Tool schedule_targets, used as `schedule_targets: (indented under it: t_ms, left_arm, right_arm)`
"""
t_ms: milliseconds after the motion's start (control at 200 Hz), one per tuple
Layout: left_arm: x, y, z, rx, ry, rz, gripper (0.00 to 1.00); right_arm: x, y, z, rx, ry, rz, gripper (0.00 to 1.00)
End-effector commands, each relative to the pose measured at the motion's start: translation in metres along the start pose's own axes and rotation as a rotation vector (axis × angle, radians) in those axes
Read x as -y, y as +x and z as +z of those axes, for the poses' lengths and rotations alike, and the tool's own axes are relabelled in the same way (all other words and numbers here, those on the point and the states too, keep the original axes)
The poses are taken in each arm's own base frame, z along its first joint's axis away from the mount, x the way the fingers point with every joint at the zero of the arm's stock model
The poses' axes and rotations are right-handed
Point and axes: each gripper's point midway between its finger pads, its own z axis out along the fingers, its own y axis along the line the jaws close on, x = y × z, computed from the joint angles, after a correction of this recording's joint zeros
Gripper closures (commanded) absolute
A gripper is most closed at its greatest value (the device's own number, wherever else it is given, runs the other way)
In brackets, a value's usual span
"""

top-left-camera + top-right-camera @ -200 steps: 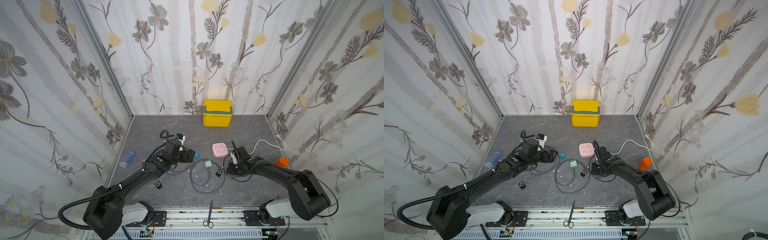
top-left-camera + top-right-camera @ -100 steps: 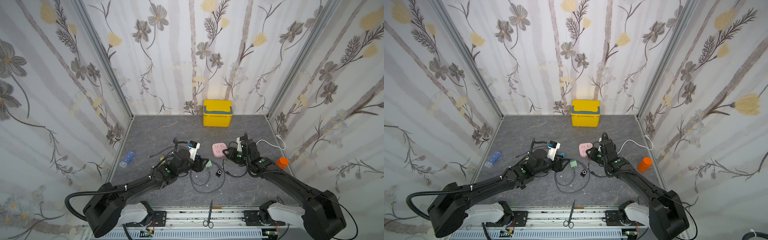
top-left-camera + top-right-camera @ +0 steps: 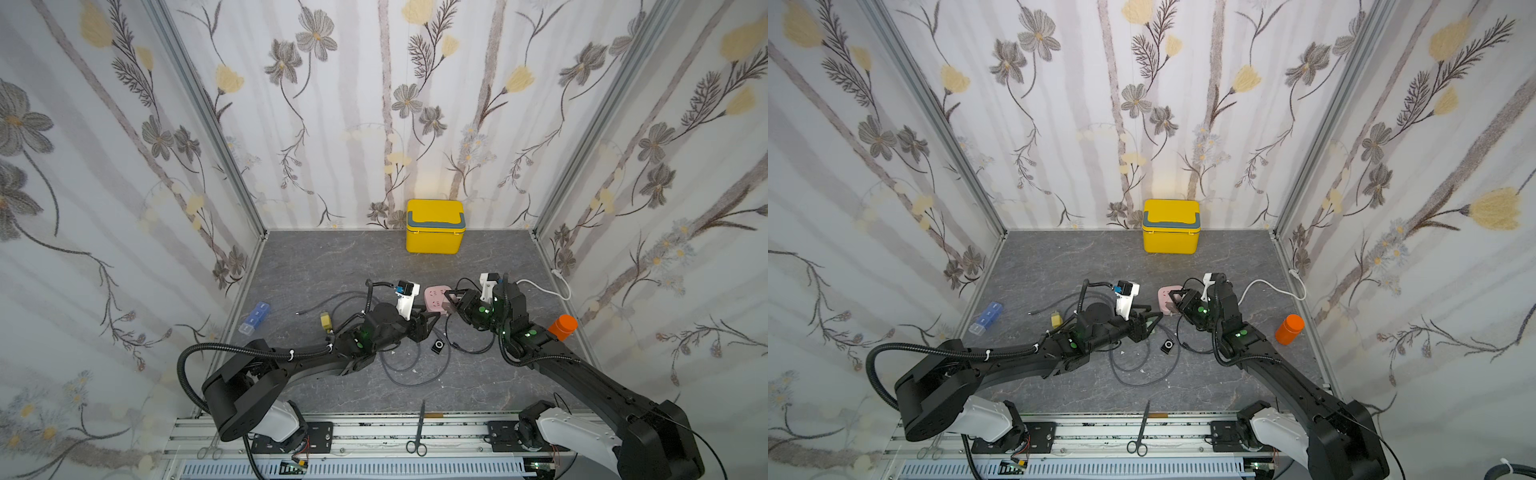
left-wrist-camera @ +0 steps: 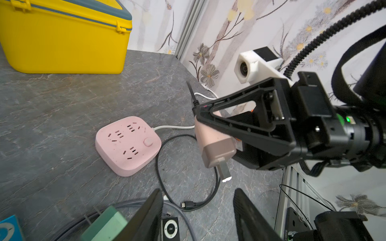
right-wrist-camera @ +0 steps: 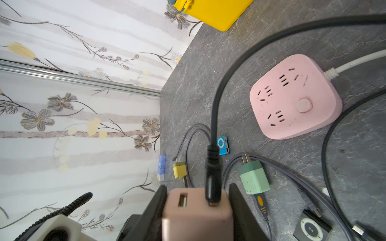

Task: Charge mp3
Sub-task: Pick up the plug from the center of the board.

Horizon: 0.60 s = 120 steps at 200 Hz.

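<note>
A small black mp3 player [image 3: 437,345] [image 3: 1168,345] lies flat on the grey table, also in the left wrist view [image 4: 170,229] and the right wrist view [image 5: 312,228]. My right gripper [image 5: 197,200] [image 3: 455,301] is shut on a pink charger block [image 5: 196,215] [image 4: 215,144], held in the air beside the pink power strip [image 3: 436,298] [image 4: 127,144]. A black cable [image 5: 213,167] is plugged into the block; its free plug [image 4: 187,205] rests on the table. My left gripper [image 4: 198,210] [image 3: 430,322] is open and empty, just left of the mp3 player.
A green charger [image 5: 253,177], a yellow charger [image 3: 325,322], a blue mp3 player [image 5: 223,146] and looped grey cables [image 3: 415,374] lie around the middle. A yellow box [image 3: 434,226] stands at the back, an orange bottle [image 3: 562,326] right, a blue pill case [image 3: 254,318] left, scissors [image 3: 419,428] on the front rail.
My right gripper has risen from the table with the pink charger and moved back toward the power strip. My left arm has swung right toward the mp3 player, its jaws narrower than before.
</note>
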Motion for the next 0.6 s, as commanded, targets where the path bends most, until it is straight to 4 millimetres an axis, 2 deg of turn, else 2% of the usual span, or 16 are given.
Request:
schedule_targets:
  t_ms: [0,325,465,594]
  left_arm:
    - [0.013,-0.020,0.007,0.077,0.050,-0.014,0.44]
    - [0.015,-0.015,0.029,0.059,0.063,-0.029,0.46]
    - [0.017,-0.013,0.038,0.034,0.064,-0.028,0.56]
    - [0.015,-0.013,0.041,0.038,0.057,-0.028,0.58]
  right_arm:
    - [-0.018,-0.003,-0.001,0.016,-0.073,0.024,0.86]
    - [-0.023,0.002,0.001,-0.005,-0.098,0.029,0.86]
    - [-0.021,0.005,0.003,-0.018,-0.098,0.033,0.86]
    - [-0.022,0.006,0.002,-0.024,-0.101,0.031,0.86]
